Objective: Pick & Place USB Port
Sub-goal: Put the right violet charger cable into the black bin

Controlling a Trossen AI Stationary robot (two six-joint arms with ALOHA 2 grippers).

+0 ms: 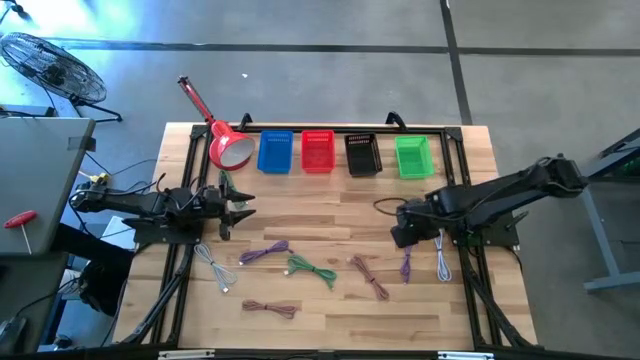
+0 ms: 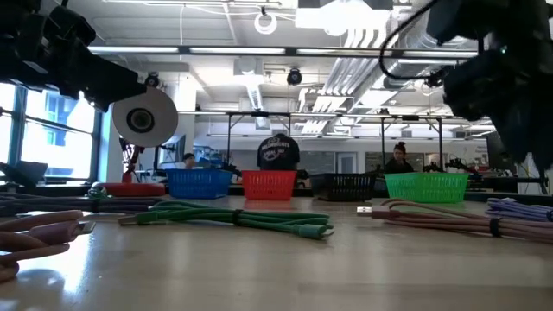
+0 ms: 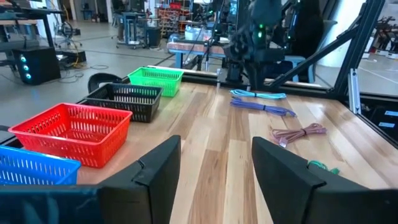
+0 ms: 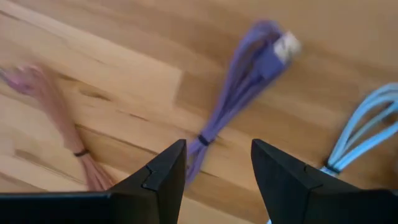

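Several bundled USB cables lie flat on the wooden table: white [image 1: 215, 270], purple [image 1: 262, 252], green [image 1: 312, 268], pink-brown [image 1: 370, 278] and brown [image 1: 270, 308]. A second purple cable [image 4: 239, 93] and a light blue one [image 4: 360, 137] lie at the right. My right gripper [image 4: 217, 168] points down just above that purple cable [image 1: 406, 264], open, its fingers apart from it. My left gripper [image 3: 214, 168] stays level at the table's left [image 1: 240, 207], open with nothing between its fingers.
Blue [image 1: 275, 152], red [image 1: 317, 151], black [image 1: 362, 154] and green [image 1: 413, 156] baskets stand in a row along the far edge. A red lamp [image 1: 225, 140] sits left of them. Bare wood shows between the baskets and the cables.
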